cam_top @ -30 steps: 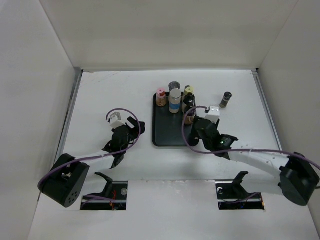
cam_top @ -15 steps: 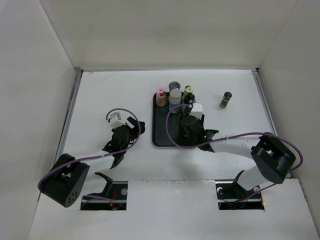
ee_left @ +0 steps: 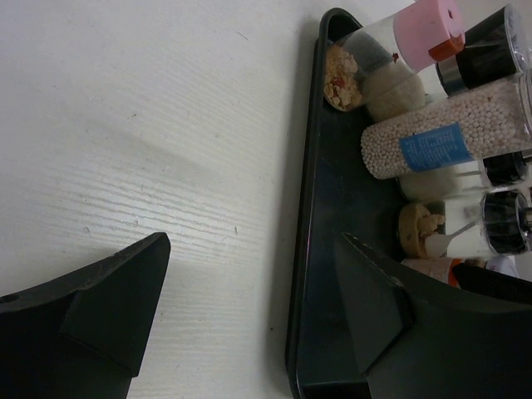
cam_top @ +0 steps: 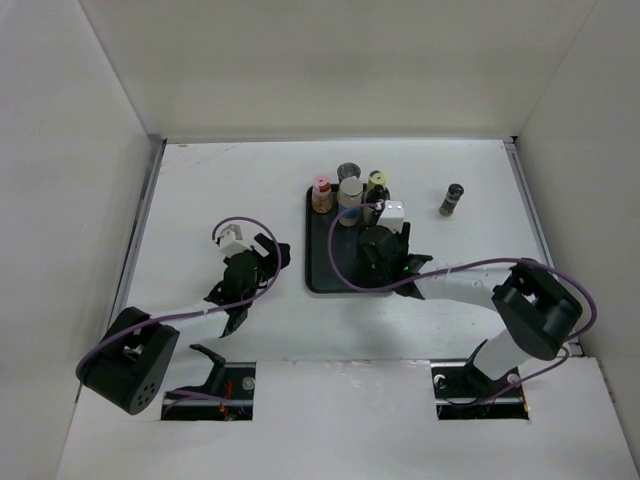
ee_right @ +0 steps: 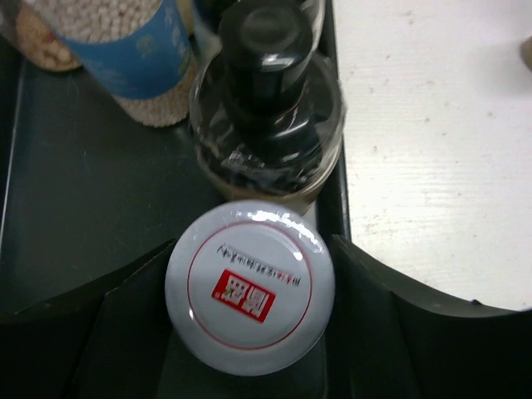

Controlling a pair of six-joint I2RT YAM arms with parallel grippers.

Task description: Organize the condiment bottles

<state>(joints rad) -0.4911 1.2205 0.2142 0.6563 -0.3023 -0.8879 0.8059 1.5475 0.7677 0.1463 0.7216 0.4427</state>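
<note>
Several beige-bodied condiment bottles stand at the back of the black tray [cam_top: 325, 262]: pink lid [cam_top: 321, 186], grey lid [cam_top: 348, 172], yellow lid [cam_top: 376, 180] and the taller blue-banded cylinder [cam_top: 350, 197]. One dark-lidded bottle [cam_top: 452, 198] stands alone on the table to the right. My right gripper [cam_top: 386, 246] is over the tray's right side, opening around a white-lidded bottle [ee_right: 249, 287], just in front of a black-lidded bottle [ee_right: 266, 58]. My left gripper [cam_top: 268, 256] is open and empty beside the tray's left edge [ee_left: 301, 274].
White walls enclose the table on the left, back and right. The left wrist view shows the pink-lidded bottle [ee_left: 391, 41] and the blue-banded cylinder [ee_left: 440, 141] at the tray's far end. Two cut-outs lie at the near edge.
My right gripper has moved left from the table beside the tray to over the tray's right side, carrying the white-lidded bottle. The left arm has not moved.
</note>
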